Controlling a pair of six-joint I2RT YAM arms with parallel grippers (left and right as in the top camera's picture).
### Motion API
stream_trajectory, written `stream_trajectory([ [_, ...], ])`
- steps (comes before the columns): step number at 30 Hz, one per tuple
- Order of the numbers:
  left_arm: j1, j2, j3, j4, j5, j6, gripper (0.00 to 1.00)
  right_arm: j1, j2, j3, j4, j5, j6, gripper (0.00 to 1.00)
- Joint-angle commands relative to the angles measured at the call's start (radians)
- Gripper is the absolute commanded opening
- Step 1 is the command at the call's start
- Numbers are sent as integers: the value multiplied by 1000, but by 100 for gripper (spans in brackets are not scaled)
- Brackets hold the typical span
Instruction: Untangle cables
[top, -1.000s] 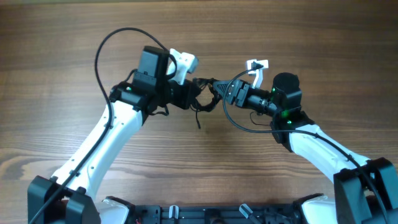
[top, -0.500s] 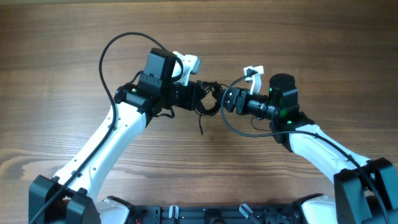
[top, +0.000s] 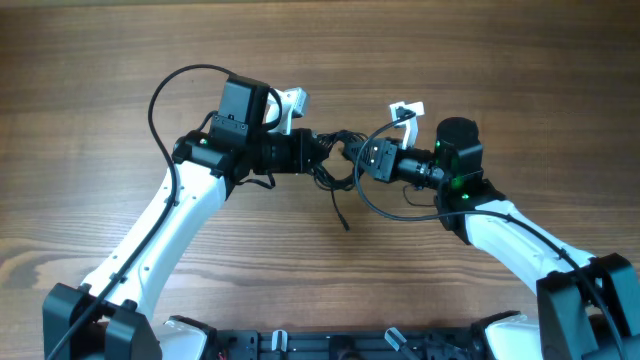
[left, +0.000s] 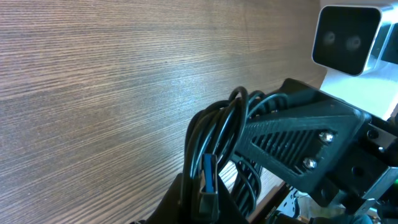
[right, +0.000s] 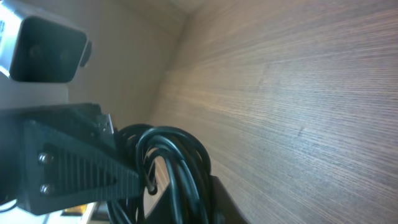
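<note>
Your left gripper (top: 320, 150) is pressed together on one side of the cables (top: 338, 160). Your right gripper (top: 360, 160) is pinched shut on the other side. The two sets of jaws face each other almost nose to nose, with the bunch caught between them near the middle of the table (top: 500, 80).

In both wrist views the strands sit in tight overlapping coils close against the opposite gripper's finger. A plug (left: 208, 177) with a blue tongue is tucked in among the coils in the left wrist view. You cannot count separate wires there, and you cannot tell which strand each jaw has actually caught.

Further out, one loose end (top: 340, 208) trails from the bunch toward you. From overhead it is not clear whether its tip touches the wood. No cable lies apart on the table.

I judge the task to be at an early stage. You have a grip on each side, but the knot is not yet undone and nothing has been separated or laid out. What is left is nearly all of it: draw the grippers apart to open the coils, free one wire at a time, then set each down well apart from the others. Watch for the coils cinching tighter if both jaws hold the same strand
</note>
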Motion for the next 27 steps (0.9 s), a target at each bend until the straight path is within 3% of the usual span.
stream_trajectory([
  [1,5,-13,6,19,-4,-26,4,7,-8,4,10,-188,1,5],
  [7,5,24,6,20,-165,-107,4,6,-8,4,201,-432,51,4],
  [11,-28,110,6,60,-65,-114,4,7,-8,4,257,-377,76,4],
  [16,-83,131,7,125,21,-114,4,6,-8,4,146,-180,76,5],
  [18,-62,131,7,136,122,-114,4,6,-8,4,2,-25,76,11],
  [20,-32,131,7,185,320,-113,4,6,-8,4,-93,60,74,13],
  [24,-26,131,7,270,561,-102,4,6,-8,4,-104,100,75,14],
  [26,-24,131,7,270,561,-79,4,6,-8,4,-106,111,74,27],
  [27,-16,131,7,265,528,-64,4,2,-8,4,-111,113,73,43],
])
